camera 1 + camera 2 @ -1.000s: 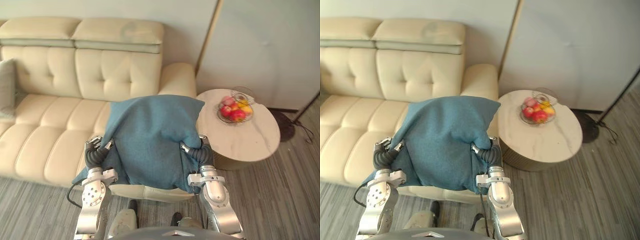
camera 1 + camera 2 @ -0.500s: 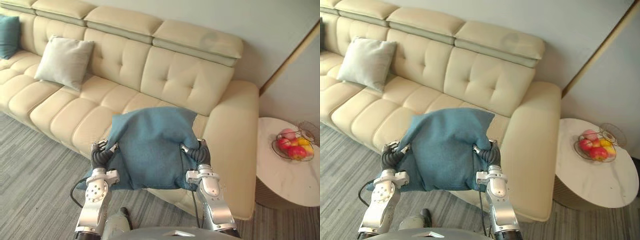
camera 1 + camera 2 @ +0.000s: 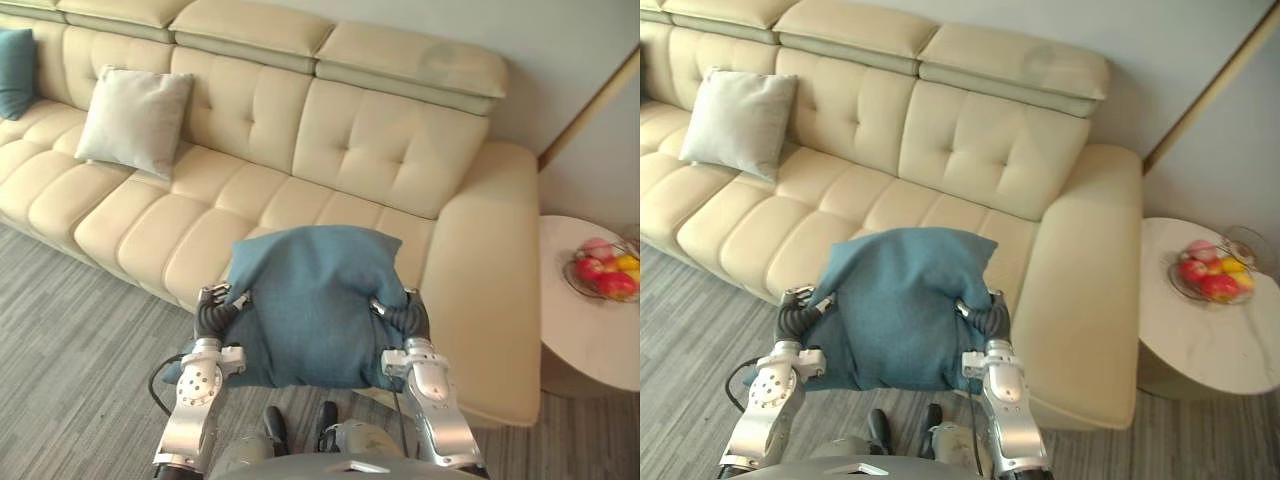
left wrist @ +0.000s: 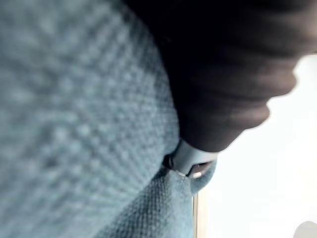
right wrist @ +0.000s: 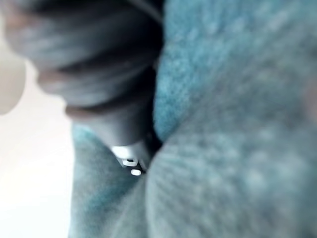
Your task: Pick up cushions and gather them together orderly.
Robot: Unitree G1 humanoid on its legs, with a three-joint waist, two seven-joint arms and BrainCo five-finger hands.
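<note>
- The blue cushion [image 3: 310,300] lies broad face up, nearly square, far edge toward the sofa [image 3: 300,150].
- My left hand [image 3: 212,314] and right hand [image 3: 407,320] grip its sides.

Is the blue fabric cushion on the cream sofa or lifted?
Lifted: blue fabric cushion is held up between left robot hand and right robot hand.

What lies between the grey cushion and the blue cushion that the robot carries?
Nothing: the sofa seat between the grey cushion and the blue cushion is bare, in both eye views.
</note>
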